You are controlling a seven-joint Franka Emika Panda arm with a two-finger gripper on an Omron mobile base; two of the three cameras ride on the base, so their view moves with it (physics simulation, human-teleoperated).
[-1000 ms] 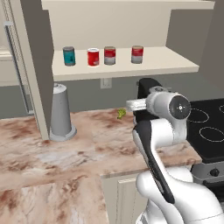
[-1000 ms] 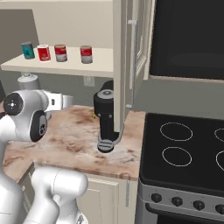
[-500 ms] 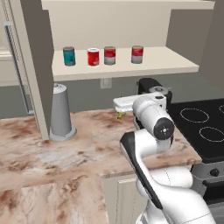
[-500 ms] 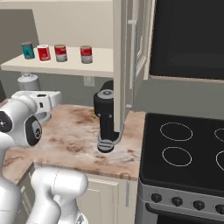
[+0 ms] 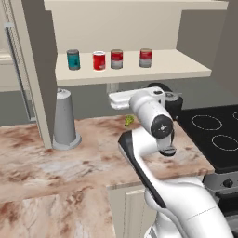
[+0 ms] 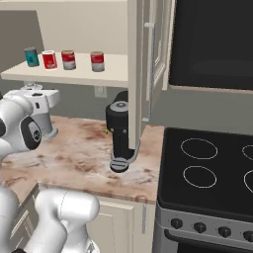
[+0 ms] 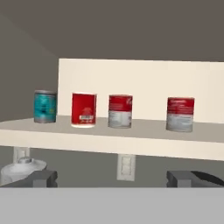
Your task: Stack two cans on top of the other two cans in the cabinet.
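While fingers (image 7: 41, 178) stand spread, teal can (image 7: 45, 106), all-red can (image 7: 83, 109), two red-and-silver cans (image 7: 120, 111)

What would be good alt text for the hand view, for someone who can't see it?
Four cans stand in a row on a cream cabinet shelf: a teal can, an all-red can, then two red-and-silver cans, the last set further apart. None is stacked yet. The open tool points at them from below shelf level, holding nothing.

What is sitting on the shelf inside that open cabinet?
Four cans stand in a row on the cabinet shelf: teal can, all-red can, then two red-and-silver cans. None is stacked or hidden.
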